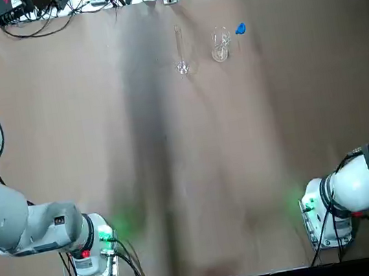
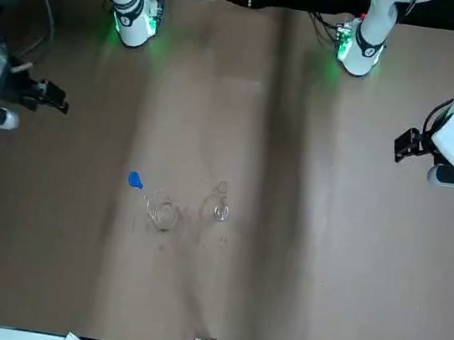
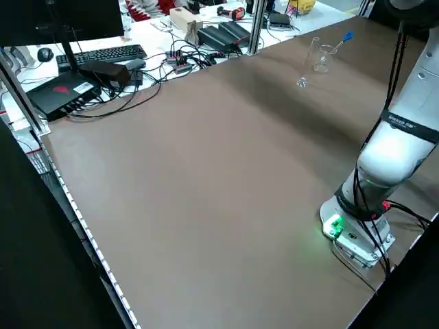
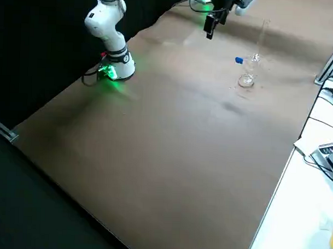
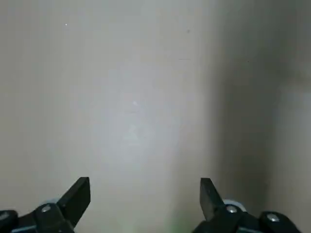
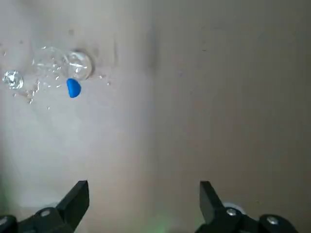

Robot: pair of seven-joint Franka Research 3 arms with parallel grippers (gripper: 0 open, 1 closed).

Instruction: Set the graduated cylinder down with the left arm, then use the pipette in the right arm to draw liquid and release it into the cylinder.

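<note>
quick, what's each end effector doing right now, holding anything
Left end effector: open, holding nothing, over bare table.
Right end effector: open, holding nothing; the pipette sits in the beaker, away from it.

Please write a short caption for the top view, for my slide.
Graduated cylinder, beaker and blue-bulbed pipette stand at the table's far side; both arms wait apart.

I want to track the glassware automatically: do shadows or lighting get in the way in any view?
Top view: a dark shadow band runs down the table, left of the graduated cylinder. Front view: the beaker barely stands out. Right wrist view: only the pipette bulb is vivid. Green base lights tint the cloth.
</note>
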